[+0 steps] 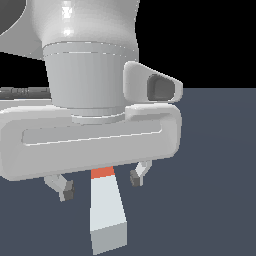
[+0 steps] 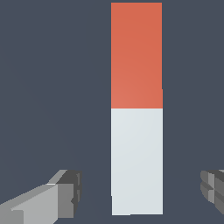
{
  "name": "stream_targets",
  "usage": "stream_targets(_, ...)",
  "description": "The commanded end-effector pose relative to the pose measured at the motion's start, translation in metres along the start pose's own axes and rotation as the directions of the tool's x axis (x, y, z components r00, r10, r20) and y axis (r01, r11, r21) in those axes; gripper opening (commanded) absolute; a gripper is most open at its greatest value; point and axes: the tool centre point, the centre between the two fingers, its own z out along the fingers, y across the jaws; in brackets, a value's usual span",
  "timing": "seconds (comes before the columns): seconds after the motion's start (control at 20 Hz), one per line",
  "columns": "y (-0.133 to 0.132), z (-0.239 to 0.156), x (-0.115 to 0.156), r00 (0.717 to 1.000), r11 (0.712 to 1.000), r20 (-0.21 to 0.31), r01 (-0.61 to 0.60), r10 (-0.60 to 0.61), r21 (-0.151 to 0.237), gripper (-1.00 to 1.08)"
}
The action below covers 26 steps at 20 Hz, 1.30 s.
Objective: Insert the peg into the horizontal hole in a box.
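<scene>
Your claw (image 1: 100, 183) points straight down from the wrist, its two fingers (image 1: 64, 188) spread wide apart, gripping nothing, tips hanging low over the counter.

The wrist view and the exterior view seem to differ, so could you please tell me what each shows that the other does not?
Only the wrist view shows the peg's full length, with a long orange end and a white end. Only the exterior view shows the arm's white wrist housing, which hides most of the orange. Both show the open gripper with fingers either side of the peg, not touching it, over the dark floor. Neither shows the box.
</scene>
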Motion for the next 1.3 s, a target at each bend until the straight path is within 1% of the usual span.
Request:
stream_targets(0.0, 0.0, 0.006, 0.0, 1.0, 1.0, 0.0, 0.0, 0.0, 0.001, 1.0)
stream_targets(0.35, 0.0, 0.038, 0.0, 1.0, 1.0, 0.0, 0.003, -0.003, 0.0, 1.0)
stream_targets(0.65, 0.001, 0.048, -0.001, 1.0, 1.0, 0.0, 0.003, -0.003, 0.0, 1.0)
stream_targets(0.7, 0.001, 0.048, -0.001, 1.0, 1.0, 0.0, 0.003, -0.003, 0.0, -1.0)
stream_targets(1.25, 0.001, 0.048, 0.0, 1.0, 1.0, 0.0, 0.003, -0.003, 0.0, -1.0)
